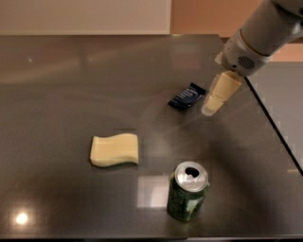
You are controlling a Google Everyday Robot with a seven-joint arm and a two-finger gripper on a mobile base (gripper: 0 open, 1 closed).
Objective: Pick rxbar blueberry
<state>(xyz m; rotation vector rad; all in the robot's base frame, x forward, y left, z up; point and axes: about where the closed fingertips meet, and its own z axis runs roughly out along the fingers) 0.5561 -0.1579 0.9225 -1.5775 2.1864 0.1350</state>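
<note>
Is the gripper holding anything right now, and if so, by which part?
Nothing is held. The gripper hangs just right of the snack bar, which lies flat on the table.

My pincer [210, 106] hangs over the right side of a dark, glossy worktop [71, 85]. A bright glare spot [21, 218] dots its near edge; behind it, a pale wall panel [85, 14] meets an orange-tan wall [203, 14].

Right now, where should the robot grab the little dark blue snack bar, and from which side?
Probably from above: the rxbar blueberry lies flat on the table, so a sideways approach would likely just push it. Grip across its narrow width, near the middle, lined up with its slant. The gripper hangs close on its right in the picture, so only a short move is needed.
</note>
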